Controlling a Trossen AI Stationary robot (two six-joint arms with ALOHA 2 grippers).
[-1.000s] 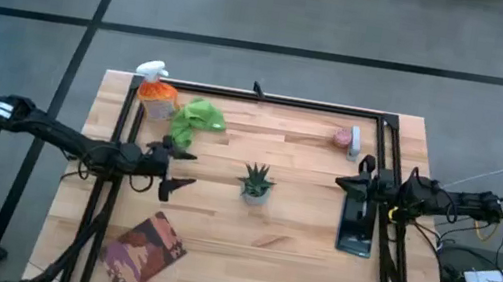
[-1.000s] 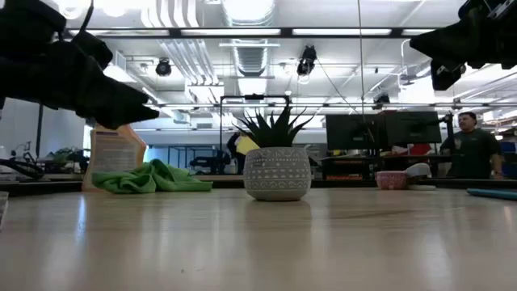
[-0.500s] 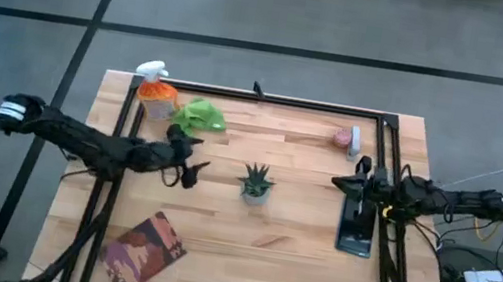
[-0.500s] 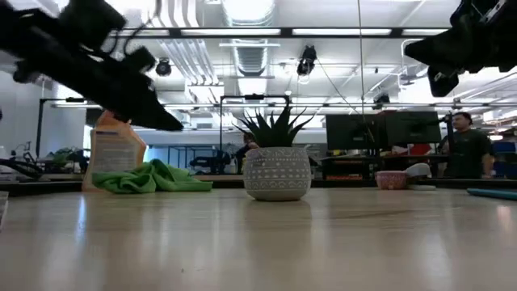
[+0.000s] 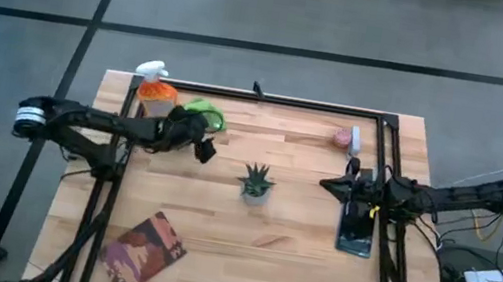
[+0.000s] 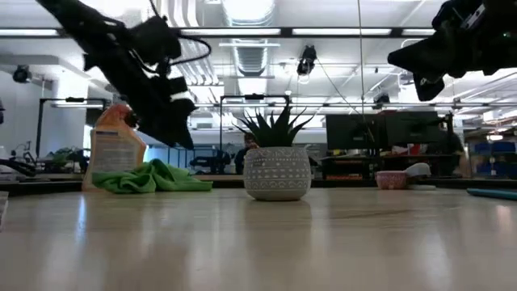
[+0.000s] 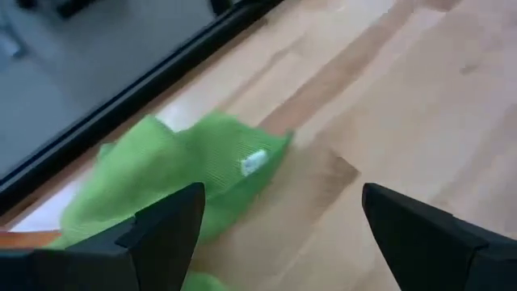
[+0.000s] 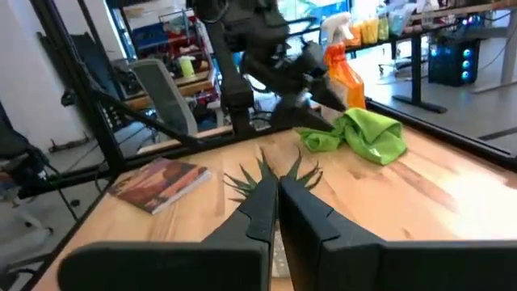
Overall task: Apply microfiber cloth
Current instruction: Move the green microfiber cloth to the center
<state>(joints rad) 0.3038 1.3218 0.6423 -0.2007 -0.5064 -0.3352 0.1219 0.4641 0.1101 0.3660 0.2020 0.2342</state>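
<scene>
The microfiber cloth (image 5: pixel 202 111) is a lime-green crumpled rag lying on the table at the far left, next to the orange spray bottle (image 5: pixel 155 88). In the left wrist view the cloth (image 7: pixel 161 166) shows a small white label. My left gripper (image 5: pixel 205 140) hangs open just above the cloth's near right edge, tipped down toward it and touching nothing (image 7: pixel 283 234). My right gripper (image 5: pixel 325 185) is shut and held above the table at the right, pointing at the potted plant (image 5: pixel 256 183). The dark tablet (image 5: pixel 356 230) lies under the right arm.
A patterned book (image 5: pixel 145 249) lies at the near left. A small pink object (image 5: pixel 342 135) sits at the far right. A black frame rail (image 5: pixel 259 96) runs along the far edge. Bare wood lies between the plant and the cloth.
My left gripper has swung from the table's middle left toward the far edge, up to the cloth, and has tipped its fingers downward. It stays open. My right gripper has crept a little toward the plant. The cloth has not moved.
</scene>
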